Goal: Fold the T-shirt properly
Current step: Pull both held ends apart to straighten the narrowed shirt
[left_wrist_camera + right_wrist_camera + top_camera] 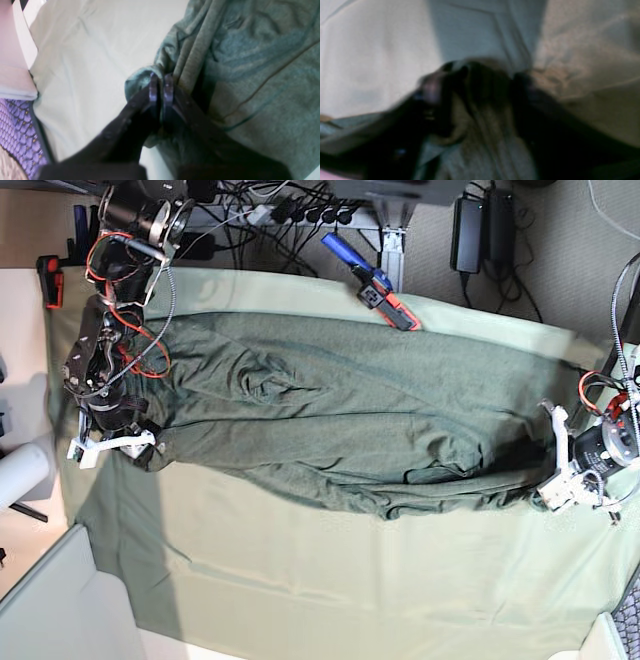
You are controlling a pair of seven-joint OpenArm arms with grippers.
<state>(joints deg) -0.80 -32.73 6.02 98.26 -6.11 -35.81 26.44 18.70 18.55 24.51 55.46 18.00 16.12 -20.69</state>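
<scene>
T-shirt [350,420] lies stretched left to right across tabletop [300,580]. Left gripper [160,86] jaws clamped on its edge. Right gripper [475,85] jaws straddle bunched fabric; grip unclear.

T-shirt [350,420]: dark heathered grey-green knit, stretched long across the pale green table cloth [300,580] in the base view, running nearly edge to edge. Lots of wrinkles, worst around the middle. Lower long edge is rolled and bunched into a thick fold. Both lower corners are gathered into narrow bunches. Left wrist view shows a pinched tuck of fabric with ribbed folds running away from it. Right wrist view is blurred, shows bunched cloth between dark gripper fingers and flatter table cloth beyond.
</scene>
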